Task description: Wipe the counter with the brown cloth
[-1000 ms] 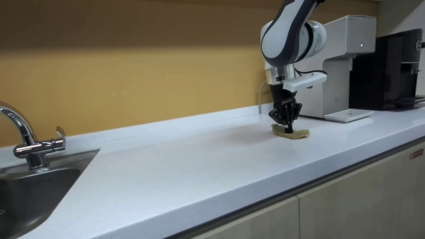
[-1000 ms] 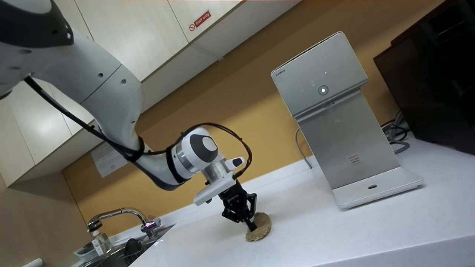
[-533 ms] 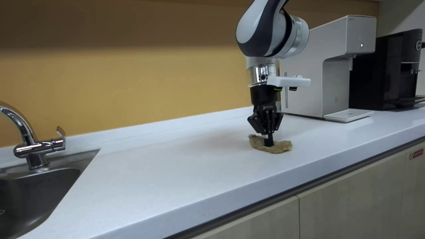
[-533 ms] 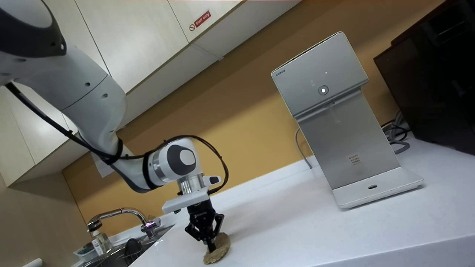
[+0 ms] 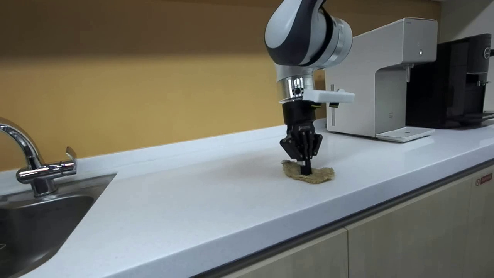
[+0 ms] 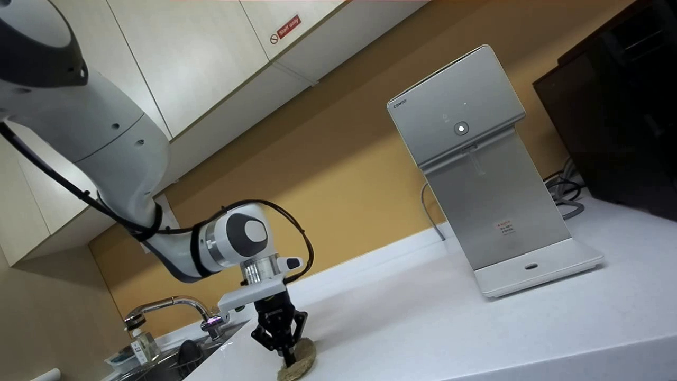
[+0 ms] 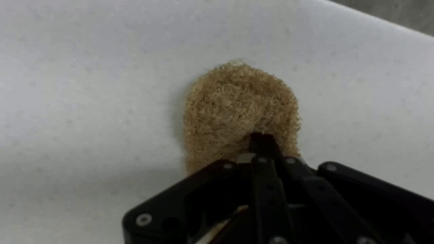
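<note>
The brown cloth (image 5: 323, 175) is a rough oval pad lying flat on the white counter (image 5: 185, 200), its rim slightly raised. It also shows in an exterior view (image 6: 305, 355), low in the picture, and in the wrist view (image 7: 234, 105), where its near end is hidden by the jaws. My gripper (image 5: 306, 170) points straight down with its fingers together at the cloth's middle. In the wrist view the fingertips (image 7: 261, 137) are closed and sunk into the cloth at a small crease. How much cloth is between them is hidden.
A grey water dispenser (image 5: 355, 85) stands right of the gripper, with a black machine (image 5: 444, 85) beyond it. A sink (image 5: 34, 231) with a chrome faucet (image 5: 44, 173) is at the left. The yellow wall (image 5: 154, 96) runs behind the counter.
My gripper and the cloth have slid together along the counter, away from the dispenser and towards the sink and front edge. The tilted wrist has become upright. The last half second shows less movement.
</note>
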Controlling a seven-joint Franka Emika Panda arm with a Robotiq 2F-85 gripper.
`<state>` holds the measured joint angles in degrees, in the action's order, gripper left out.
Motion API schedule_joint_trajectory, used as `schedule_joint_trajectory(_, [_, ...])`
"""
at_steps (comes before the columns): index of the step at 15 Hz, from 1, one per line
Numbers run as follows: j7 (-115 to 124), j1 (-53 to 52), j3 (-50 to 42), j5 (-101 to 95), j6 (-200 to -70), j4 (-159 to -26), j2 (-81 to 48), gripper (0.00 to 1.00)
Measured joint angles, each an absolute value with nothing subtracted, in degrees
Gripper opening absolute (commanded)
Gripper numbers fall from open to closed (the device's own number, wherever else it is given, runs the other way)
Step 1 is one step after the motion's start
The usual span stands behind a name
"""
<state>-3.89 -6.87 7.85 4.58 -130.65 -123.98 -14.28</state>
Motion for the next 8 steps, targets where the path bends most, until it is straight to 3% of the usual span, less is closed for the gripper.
schedule_joint_trajectory(8, [3.00,-0.95,-2.14,1.14,-135.06,-128.04,-11.74,0.00])
